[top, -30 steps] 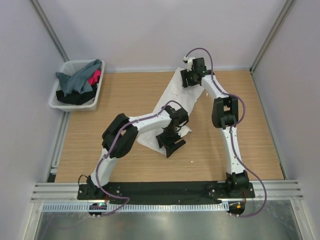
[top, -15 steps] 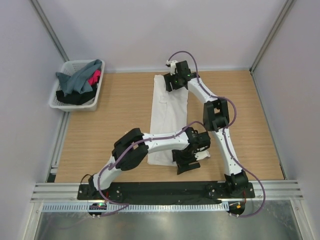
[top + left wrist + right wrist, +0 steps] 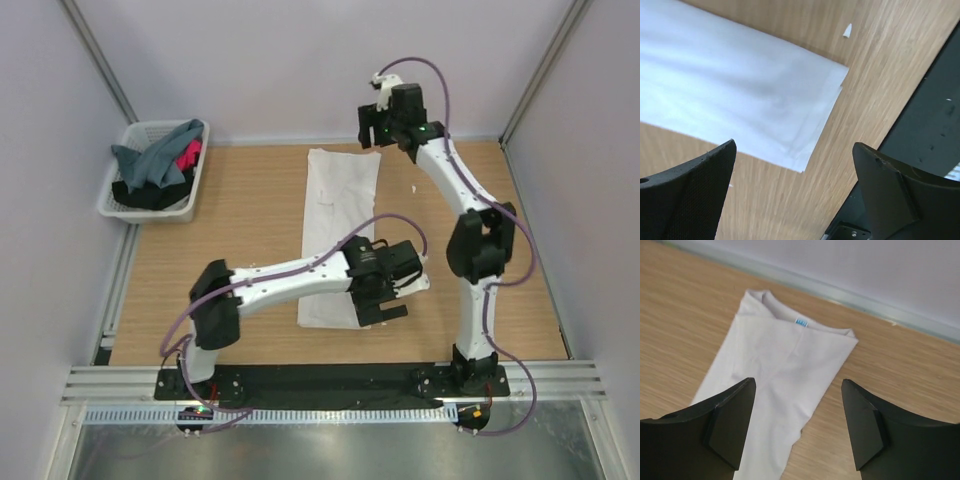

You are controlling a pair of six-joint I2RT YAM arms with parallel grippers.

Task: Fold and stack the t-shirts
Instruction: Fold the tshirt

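Observation:
A plain white t-shirt (image 3: 335,235) lies on the wooden table, folded lengthwise into a long narrow strip. Its collar end is at the back. My left gripper (image 3: 386,304) is open and empty, just right of the strip's near end. The left wrist view shows the shirt's near corner (image 3: 765,95) between my open fingers (image 3: 690,192), with my left gripper (image 3: 794,145) above it. My right gripper (image 3: 378,132) is open and empty, raised above the collar end. The right wrist view shows the collar with its blue label (image 3: 801,323) beyond my right gripper (image 3: 798,381).
A white lattice basket (image 3: 118,205) at the back left holds a grey-teal shirt (image 3: 158,158), a black one (image 3: 150,195) and a pink-red one (image 3: 189,154). A small white scrap (image 3: 415,187) lies right of the strip. A black strip (image 3: 935,115) borders the table's near edge.
The shirt went from a lifted, slanted drape to a flat strip. My right gripper let go of the collar end and rose. My left gripper released the near end.

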